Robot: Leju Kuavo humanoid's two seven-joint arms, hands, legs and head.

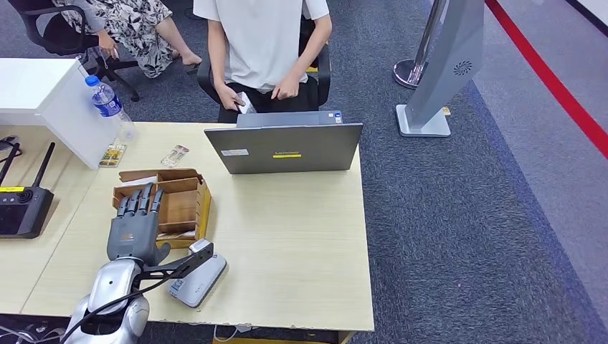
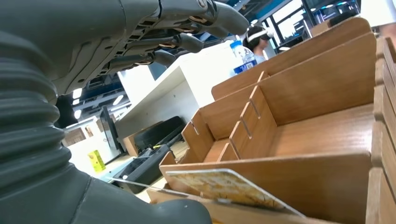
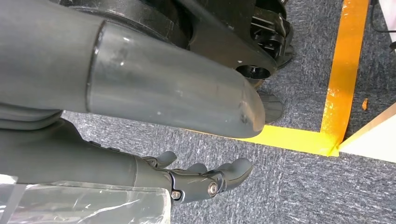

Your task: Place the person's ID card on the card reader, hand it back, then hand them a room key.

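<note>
Blue-grey carpet runs around a pale wooden tabletop (image 1: 301,236), and across it from you a person in a white shirt (image 1: 262,43) sits behind an open grey laptop (image 1: 285,147), holding a small card (image 1: 244,104) in one hand at lap level; whether that is the ID card you cannot tell from here.

Your left hand (image 1: 136,222) lies flat over the near end of the wooden card box (image 1: 179,204), fingers (image 1: 140,201) straight, slightly spread and holding nothing. In the left wrist view the same fingers (image 2: 182,42) hover above the box's compartments, clear of the dividers. A patterned room key card (image 2: 224,184) leans at a tilt in the slot nearest the wrist, just under the palm and apart from the fingers.

Just beside your left wrist, toward you and to its right, sits the grey card reader (image 1: 197,279), with nothing on its top that you can make out. Beyond the fingertips, past the box, a small packet (image 1: 175,155) and a yellow-green card (image 1: 112,155) lie on the tabletop, with a water bottle (image 1: 109,104) further off to the left. A black radio unit with antennas (image 1: 25,204) sits well to the left of the hand.

Your right hand (image 3: 205,179) hangs over the carpet near yellow floor tape (image 3: 341,79), fingers loosely curled and apart, nothing in them.
</note>
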